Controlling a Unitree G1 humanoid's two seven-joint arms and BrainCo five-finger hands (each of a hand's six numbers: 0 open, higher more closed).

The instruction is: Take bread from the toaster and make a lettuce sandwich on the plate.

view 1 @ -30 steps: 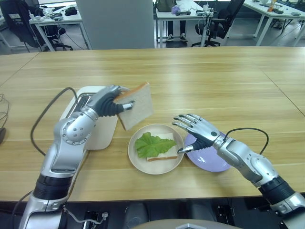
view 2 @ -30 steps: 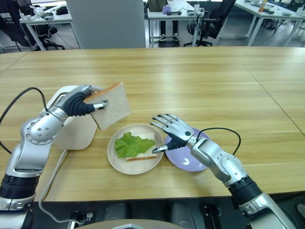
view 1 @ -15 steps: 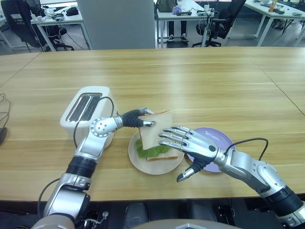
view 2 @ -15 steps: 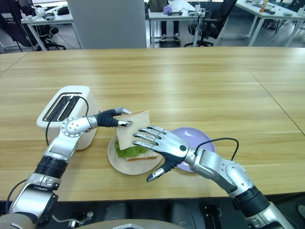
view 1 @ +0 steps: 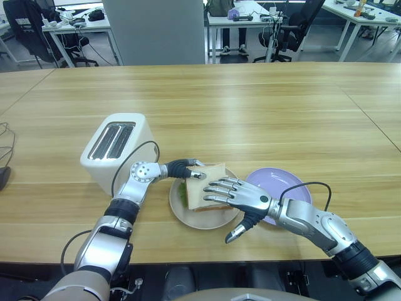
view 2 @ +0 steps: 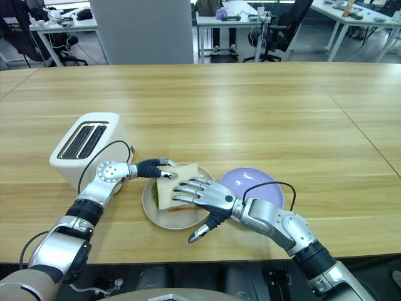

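bread slice (view 1: 195,191) that you held up by the toaster (view 1: 116,147) a second ago now lies on the beige plate (view 1: 188,221), covering the lettuce (view 2: 152,193). your left robot hand (view 1: 185,168) still pinches its left corner, and the right robot hand (view 1: 235,191), fingers spread, has come across from the purple plate (view 1: 285,182) to rest over it. sandwich looks stacked, so only letting go seems left.
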